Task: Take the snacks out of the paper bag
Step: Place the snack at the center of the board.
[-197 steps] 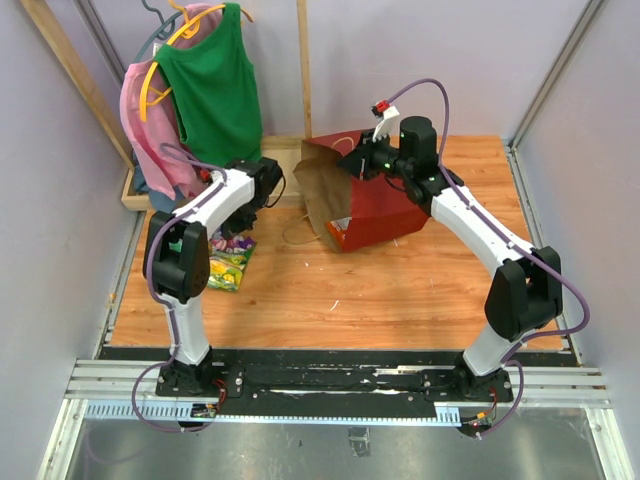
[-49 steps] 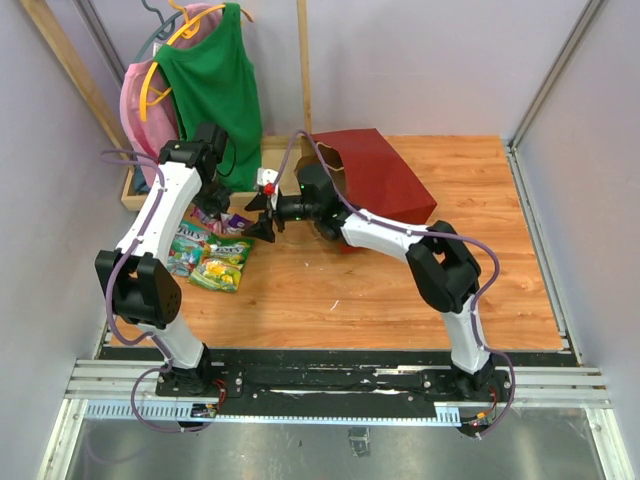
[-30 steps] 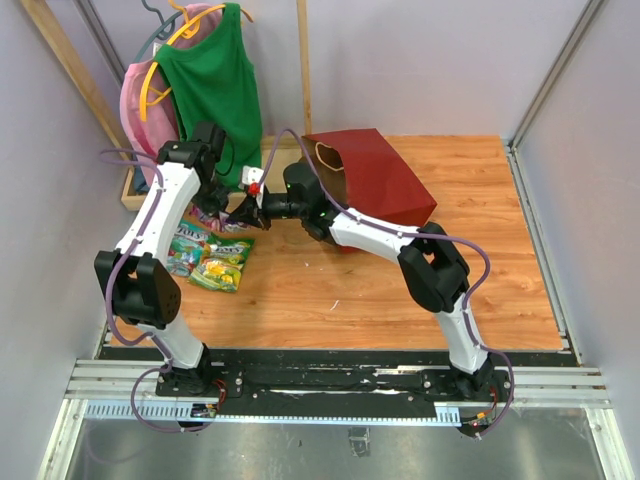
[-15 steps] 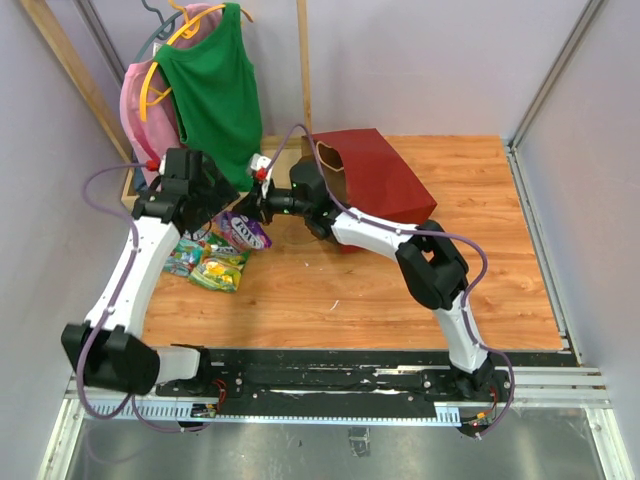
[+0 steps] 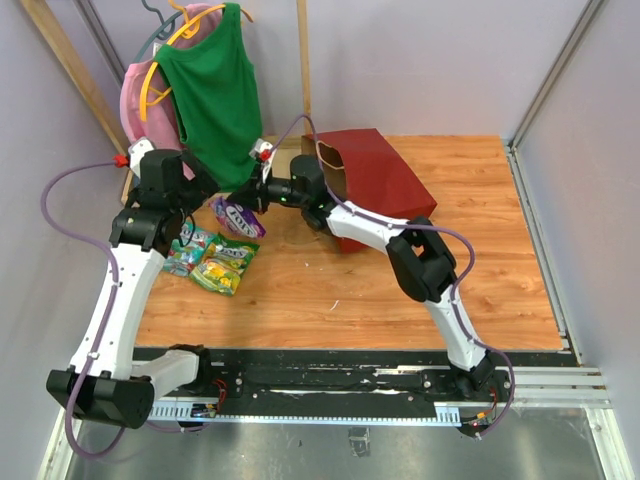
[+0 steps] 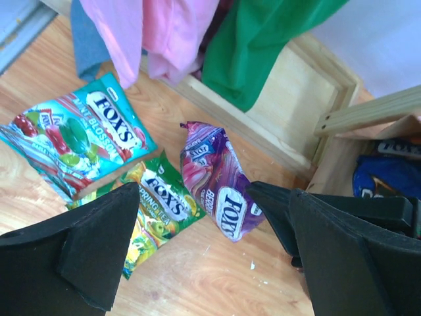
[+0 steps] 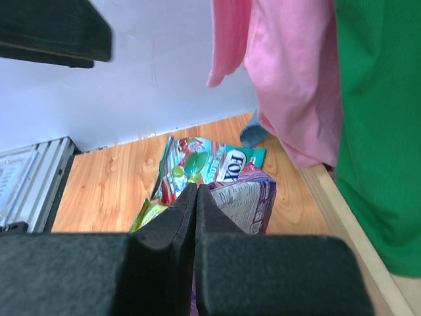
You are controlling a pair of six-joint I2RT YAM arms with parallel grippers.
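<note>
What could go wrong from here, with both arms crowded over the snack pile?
1. The right fingers seem to pinch only an edge of the purple packet, so it could slip out or land crooked.
2. The open left fingers hang right beside them, so either arm could clip the other when it moves.
3. The green garment hangs close above, where a rising arm might snag it.

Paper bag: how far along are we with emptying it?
Done: teal Fox's packet and green-yellow Fox's packet lie on the table. In hand: purple Fox's packet, apparently pinched by the shut right gripper; left gripper open above it. Remaining: a blue packet shows inside the red paper bag.
</note>
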